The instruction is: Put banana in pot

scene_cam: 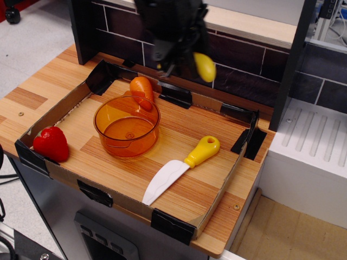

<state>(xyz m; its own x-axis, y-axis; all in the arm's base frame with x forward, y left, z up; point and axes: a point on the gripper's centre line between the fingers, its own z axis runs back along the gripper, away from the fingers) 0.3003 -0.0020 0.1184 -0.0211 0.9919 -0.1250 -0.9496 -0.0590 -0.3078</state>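
Note:
My gripper (172, 64) is shut on the yellow toy banana (204, 66) and holds it in the air above the back of the tray. One banana end sticks out to the right of the fingers; the rest is hidden behind them. The round translucent orange pot (127, 125) stands on the tray floor, lower left of the gripper, with nothing inside it. The gripper is blurred by motion.
An orange toy carrot (142, 90) leans at the pot's back rim. A red strawberry (51, 144) lies at the tray's left corner. A yellow-handled white toy knife (181, 167) lies right of the pot. The cardboard tray wall (220, 184) rings the work area; a dark tiled wall stands behind.

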